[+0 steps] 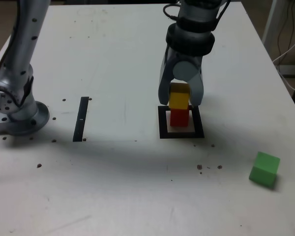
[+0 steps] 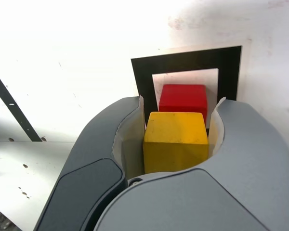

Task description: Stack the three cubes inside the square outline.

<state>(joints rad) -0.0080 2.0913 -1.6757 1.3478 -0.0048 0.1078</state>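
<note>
Yellow solid cube (image 1: 179,96), pinched in the grey pincer (image 1: 181,101), is just above the red solid cube (image 1: 179,118); an off-centre release could topple both.

Exterior view is evenly lit but soft all over — low resolution, edges a little smeary, the green cube (image 1: 264,168) fuzzy at its outline. A broad, dim shadow band lies across the table (image 1: 113,73) below the thin black strip (image 1: 81,119), and the near part of the tabletop reads greyer than the far part. Wrist view is much brighter: the white surface at the far side blows out to near-pure white, glare washing out detail. The yellow cube (image 2: 175,140) and red cube (image 2: 183,98) look sharp and saturated — the gripper (image 2: 176,139) shells closest to the lens go soft.
</note>
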